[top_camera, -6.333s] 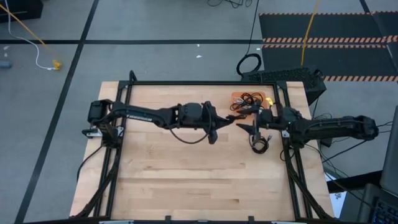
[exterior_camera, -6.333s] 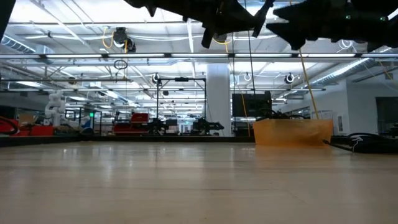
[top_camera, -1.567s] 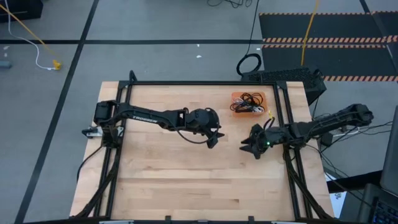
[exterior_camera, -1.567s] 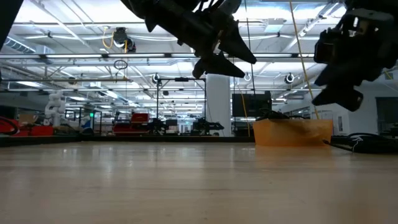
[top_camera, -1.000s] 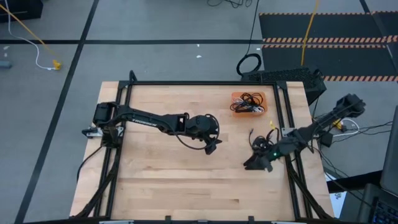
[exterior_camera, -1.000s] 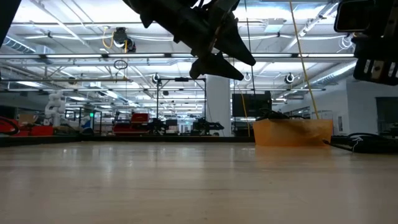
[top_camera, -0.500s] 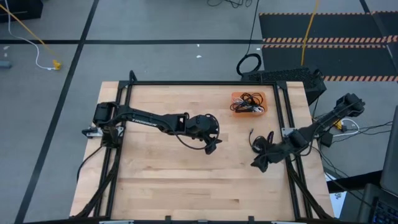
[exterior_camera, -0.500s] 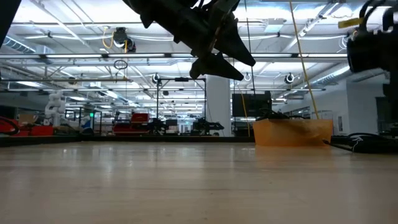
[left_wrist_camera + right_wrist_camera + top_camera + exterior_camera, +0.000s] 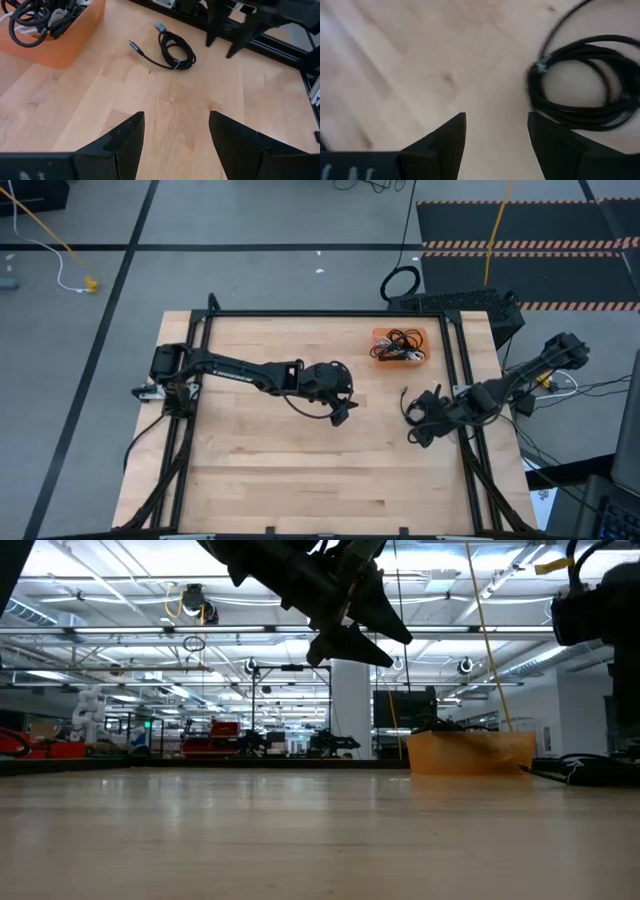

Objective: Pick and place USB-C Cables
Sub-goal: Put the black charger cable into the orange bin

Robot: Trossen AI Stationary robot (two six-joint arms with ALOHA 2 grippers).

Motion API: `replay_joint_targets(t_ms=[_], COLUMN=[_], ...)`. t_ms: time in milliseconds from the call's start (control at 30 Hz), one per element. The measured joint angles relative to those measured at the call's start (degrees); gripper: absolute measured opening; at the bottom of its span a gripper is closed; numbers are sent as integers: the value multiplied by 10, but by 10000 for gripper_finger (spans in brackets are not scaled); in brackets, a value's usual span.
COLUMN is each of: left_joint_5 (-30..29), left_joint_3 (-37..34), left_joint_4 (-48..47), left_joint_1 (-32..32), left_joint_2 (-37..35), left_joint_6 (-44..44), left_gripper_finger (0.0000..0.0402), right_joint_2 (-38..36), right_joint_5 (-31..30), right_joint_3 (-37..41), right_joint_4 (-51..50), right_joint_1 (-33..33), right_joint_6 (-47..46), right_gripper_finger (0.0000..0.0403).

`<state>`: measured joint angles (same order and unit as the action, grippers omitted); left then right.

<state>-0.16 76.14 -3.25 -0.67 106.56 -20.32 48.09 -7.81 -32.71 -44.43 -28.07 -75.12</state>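
Note:
One black coiled USB-C cable [image 9: 177, 50] lies flat on the wooden table, with a tie round the coil and both plug ends loose; it also shows in the right wrist view [image 9: 585, 85]. More USB-C cables lie tangled in an orange bin [image 9: 400, 345] at the far right. My right gripper [image 9: 416, 430] hovers open just near of the coil, touching nothing. My left gripper [image 9: 340, 413] hangs open above the middle of the table with nothing between its fingers.
The orange bin [image 9: 60, 45] stands a short way beyond the loose coil. A black metal frame [image 9: 465, 430] runs along the table's edges, close to my right arm. Bare wood [image 9: 270, 470] fills the near half of the table.
My right gripper has moved a little toward the near edge, closer to the coil on the table, and its arm has swung round. The coil has stayed where it lay.

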Motion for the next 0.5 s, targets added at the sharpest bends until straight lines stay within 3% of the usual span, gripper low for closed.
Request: replay_joint_targets(t_ms=[500], left_joint_5=[0], left_joint_3=[0], left_joint_4=[0], left_joint_1=[0], left_joint_2=[0], left_joint_6=[7], left_gripper_finger=[223], right_joint_2=[92], right_joint_5=[-16], right_joint_3=[27], right_joint_4=[31], right_joint_1=[63], right_joint_6=[81], right_gripper_finger=[203])
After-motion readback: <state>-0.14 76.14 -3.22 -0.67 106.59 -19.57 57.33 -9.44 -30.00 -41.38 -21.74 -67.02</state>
